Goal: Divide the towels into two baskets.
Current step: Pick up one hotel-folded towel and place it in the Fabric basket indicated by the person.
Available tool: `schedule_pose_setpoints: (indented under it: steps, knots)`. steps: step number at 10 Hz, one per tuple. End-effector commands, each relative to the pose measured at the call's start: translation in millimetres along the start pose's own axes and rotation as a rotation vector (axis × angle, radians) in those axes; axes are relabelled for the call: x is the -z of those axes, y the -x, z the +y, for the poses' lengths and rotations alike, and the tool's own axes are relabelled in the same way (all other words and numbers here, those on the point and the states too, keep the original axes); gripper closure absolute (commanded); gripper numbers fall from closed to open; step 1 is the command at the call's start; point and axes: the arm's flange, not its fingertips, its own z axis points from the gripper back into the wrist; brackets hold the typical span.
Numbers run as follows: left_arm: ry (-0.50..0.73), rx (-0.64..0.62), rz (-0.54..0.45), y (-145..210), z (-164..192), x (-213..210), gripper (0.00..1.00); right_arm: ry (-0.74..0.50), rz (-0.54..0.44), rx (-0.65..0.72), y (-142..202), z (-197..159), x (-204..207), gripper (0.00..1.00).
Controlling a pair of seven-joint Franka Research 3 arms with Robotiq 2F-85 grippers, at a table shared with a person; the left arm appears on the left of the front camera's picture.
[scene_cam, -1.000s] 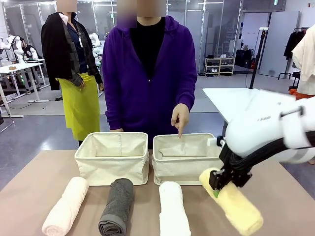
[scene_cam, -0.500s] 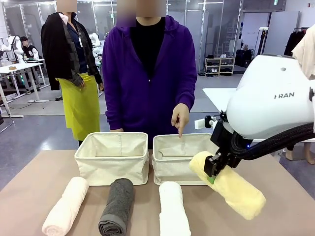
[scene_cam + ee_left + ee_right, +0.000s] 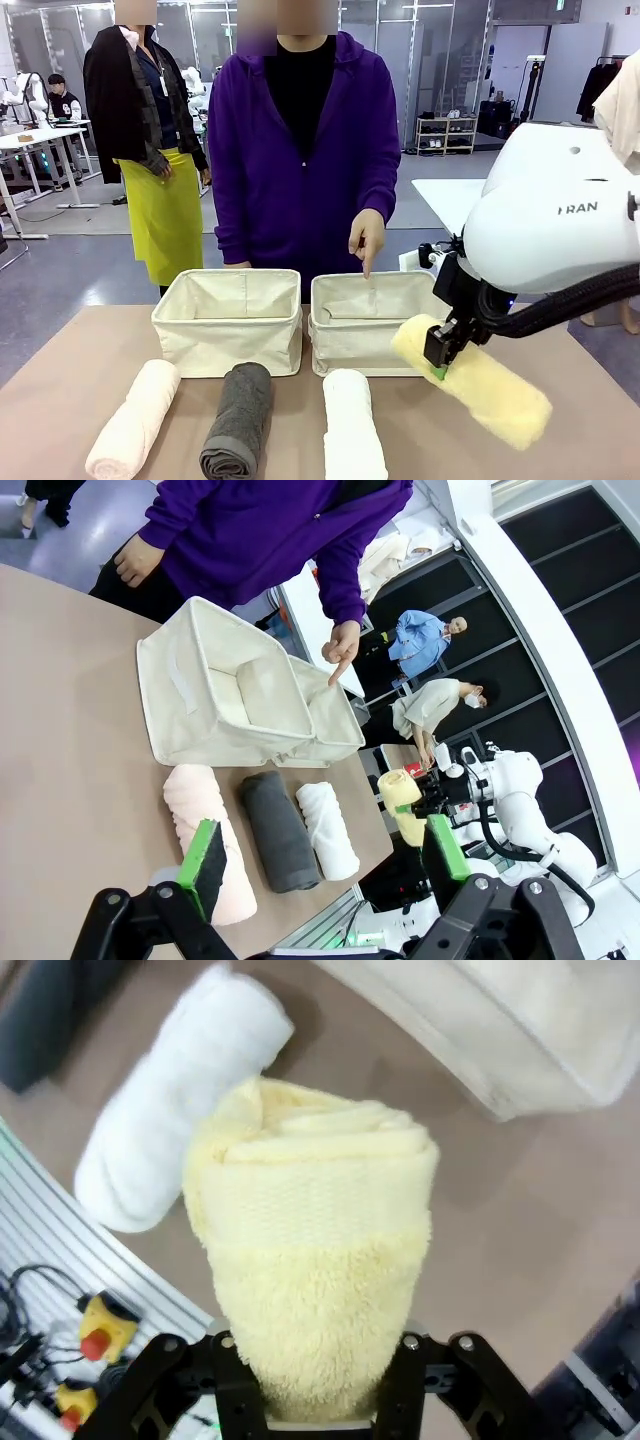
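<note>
My right gripper [image 3: 440, 361] is shut on the yellow towel [image 3: 482, 387] and holds it tilted above the table, just right of the right basket [image 3: 350, 345]. In the right wrist view the roll [image 3: 315, 1250] stands up between the fingers [image 3: 235, 1375]. The left basket [image 3: 228, 335] stands beside it. In front of the baskets lie the pink towel [image 3: 133, 422], the grey towel [image 3: 238, 420] and the white towel [image 3: 352, 432]. My left gripper [image 3: 325, 852] hangs open over the table's near side, nothing in it. The person's hand [image 3: 367, 240] points down into the right basket.
The person in purple stands at the far edge behind the baskets. Bare tabletop [image 3: 80, 360] lies left of the pink towel and at the front right. A white side table [image 3: 455, 200] stands behind at the right.
My right arm has raised the yellow towel a little off the table and turned it toward the right basket. The other towels, the baskets and the pointing hand have stayed put.
</note>
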Motion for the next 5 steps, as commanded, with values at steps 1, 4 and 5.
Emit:
schedule_pose_setpoints:
  steps: [1, 4, 5]
  knots:
    - [0.021, 0.011, -0.011, -1.6, -0.9, -2.8, 0.00, 0.133, -0.053, -0.329, -35.4, -9.7, -31.0, 0.62]
    - [0.021, 0.011, -0.011, -1.6, -0.9, -2.8, 0.00, 0.178, -0.086, -0.799, -136.8, -28.9, -44.3, 0.62]
    - [0.021, 0.011, -0.011, -1.6, -0.9, -2.8, 0.00, 0.235, -0.081, -0.878, -167.3, -34.3, -33.8, 0.62]
